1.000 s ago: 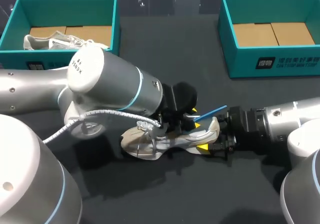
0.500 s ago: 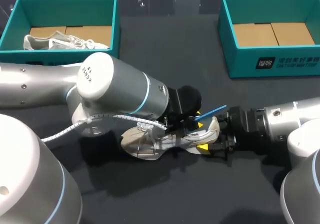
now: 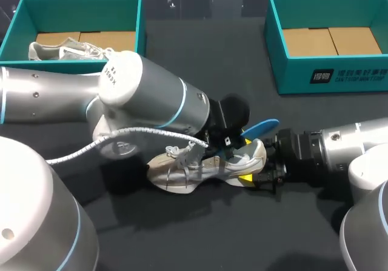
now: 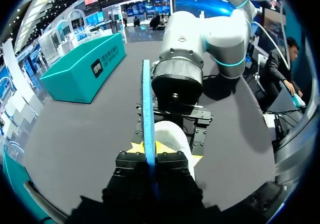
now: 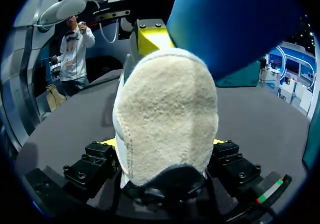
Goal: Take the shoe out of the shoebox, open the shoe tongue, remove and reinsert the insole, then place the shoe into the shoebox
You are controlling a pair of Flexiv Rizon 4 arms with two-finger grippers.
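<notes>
My right gripper (image 3: 253, 173) is clamped on the heel of the shoe (image 3: 200, 169), which rests mid-table (image 3: 206, 71), well apart from both boxes. My left gripper (image 3: 225, 145) pinches the blue insole (image 3: 262, 127) edge-on, its free end poking out above the heel. A second shoe (image 3: 66, 50) lies in the left shoebox (image 3: 18, 28)

White shoe (image 3: 182, 175) mid-table; blue insole (image 3: 262, 127) seemingly half-out.
</notes>
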